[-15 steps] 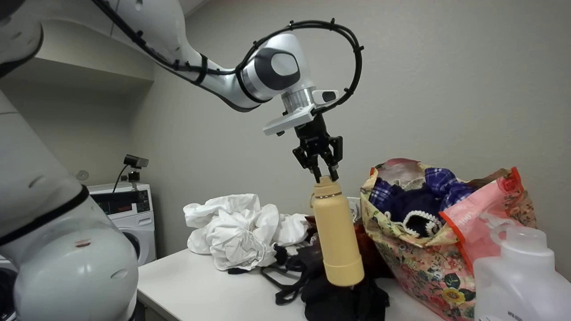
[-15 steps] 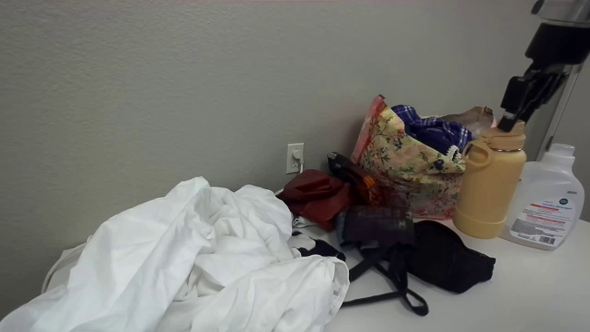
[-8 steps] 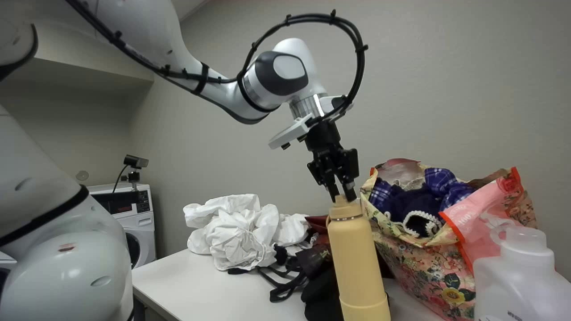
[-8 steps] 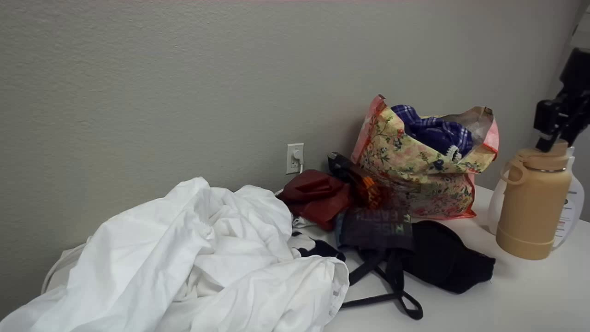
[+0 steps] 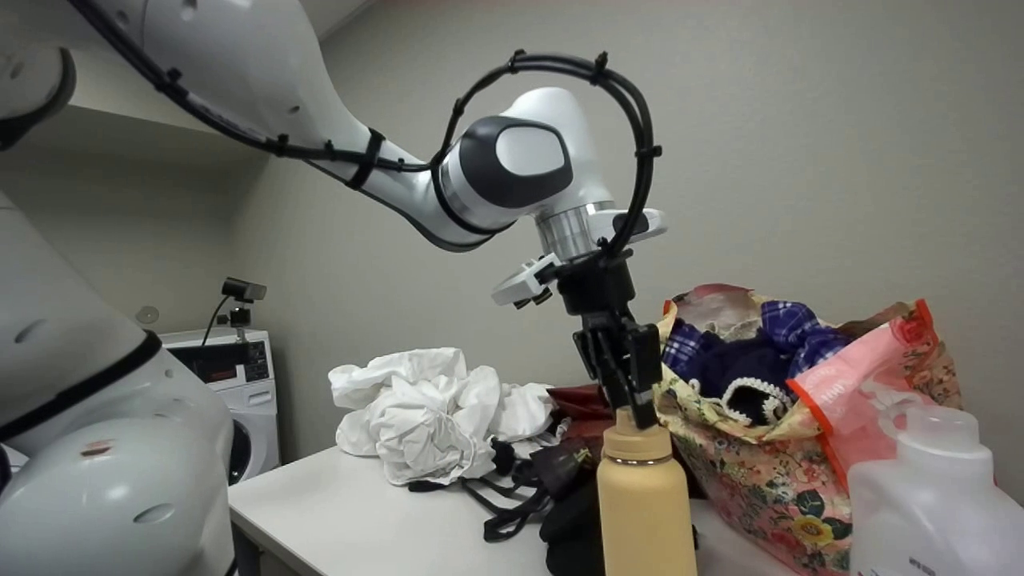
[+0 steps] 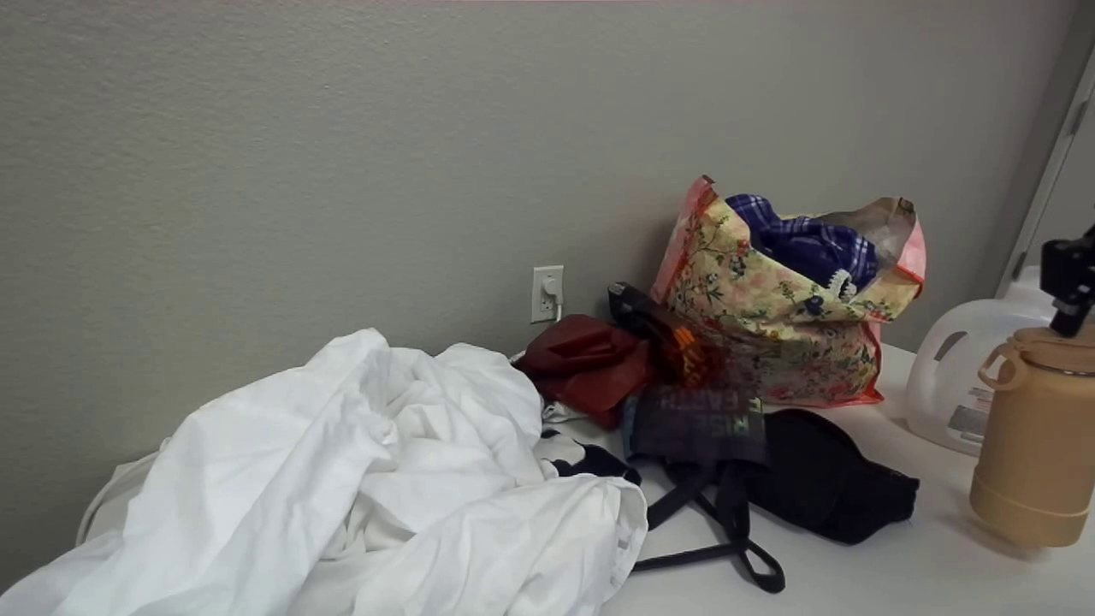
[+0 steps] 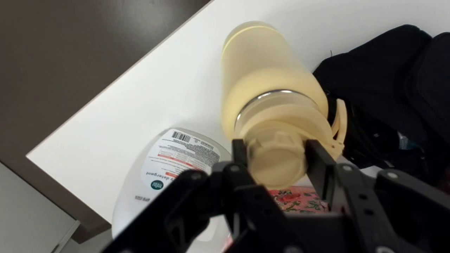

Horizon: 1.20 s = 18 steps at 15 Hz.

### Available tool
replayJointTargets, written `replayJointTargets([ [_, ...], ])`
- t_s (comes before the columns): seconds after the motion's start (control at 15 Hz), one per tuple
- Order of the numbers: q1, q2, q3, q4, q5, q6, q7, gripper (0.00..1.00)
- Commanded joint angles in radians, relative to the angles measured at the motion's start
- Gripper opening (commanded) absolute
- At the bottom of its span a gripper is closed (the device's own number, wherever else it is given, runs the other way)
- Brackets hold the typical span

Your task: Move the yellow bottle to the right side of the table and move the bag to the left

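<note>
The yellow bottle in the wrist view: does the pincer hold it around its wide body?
No, the pincer is closed on the cap, at the top of the yellow bottle.

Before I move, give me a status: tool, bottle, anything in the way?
Tool holding yellow bottle by its cap. Bottle low over table or touching, can't tell. Detergent jug close by, could crowd set-down.

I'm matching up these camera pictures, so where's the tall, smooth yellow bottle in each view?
In an exterior view: the bottle, bottom edge, right of centre.
In an exterior view: the bottle, at the right edge.
Wrist view: the bottle, near centre, base towards top.
Landmark in all three: translucent white plastic detergent jug.
</note>
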Motion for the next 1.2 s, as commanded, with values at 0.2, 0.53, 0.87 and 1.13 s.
replayJointTargets([
  [0.2,-0.04,-0.017,-0.005,0.004,0.018,0.094,0.079,0.21],
  [0.53,-0.067,-0.006,0.016,-0.019,0.001,0.177,0.159,0.21],
  [0.87,-0.091,0.015,0.043,-0.087,-0.02,0.277,0.207,0.21],
  [1.13,-0.121,0.036,0.087,-0.119,-0.055,0.335,0.251,0.21],
])
